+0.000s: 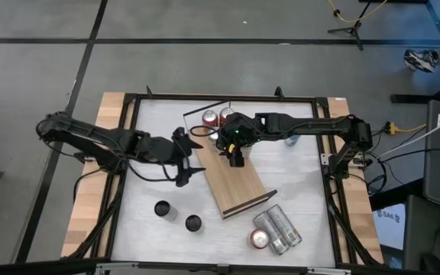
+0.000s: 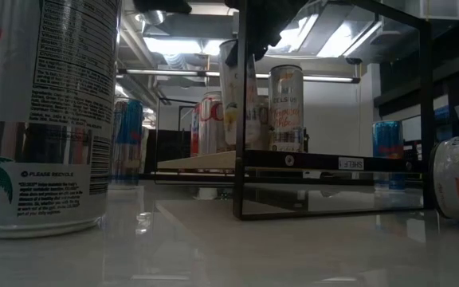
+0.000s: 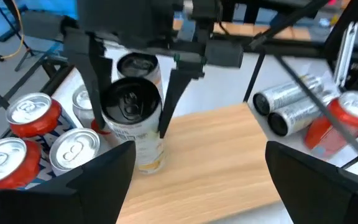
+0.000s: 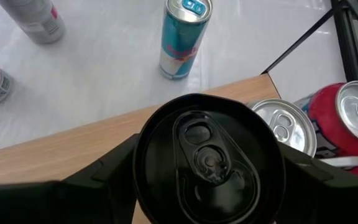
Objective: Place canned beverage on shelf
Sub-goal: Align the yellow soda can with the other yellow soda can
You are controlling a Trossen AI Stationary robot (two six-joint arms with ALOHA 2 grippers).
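Observation:
The shelf [image 1: 239, 187], a light-brown wooden board, lies slantwise in the middle of the white table. A white can with a dark top [image 3: 132, 118] stands upright at the board's far end, and my right gripper [image 1: 235, 156] is shut on it. A second can [image 3: 138, 65] stands just behind it. My left gripper [image 1: 193, 163] hovers open beside the board's left edge, pointing at the held can with nothing between its fingers. In the low view the cans on the shelf [image 2: 287, 108] stand behind a black frame. My right gripper pinches the can's upper wall [image 3: 160, 106] between its two fingers [image 3: 173, 93], one on each side just below the rim. The fingers slant down from above and from the table's right. The can stands upright, its base [image 3: 146, 163] at the board's surface.
Red and silver cans [image 1: 210, 118] crowd the board's far end. A blue can [image 4: 182, 37] stands upright to the right. Two dark-topped cans [image 1: 162, 208] stand near left. Two cans [image 1: 277, 229] lie on their sides near right.

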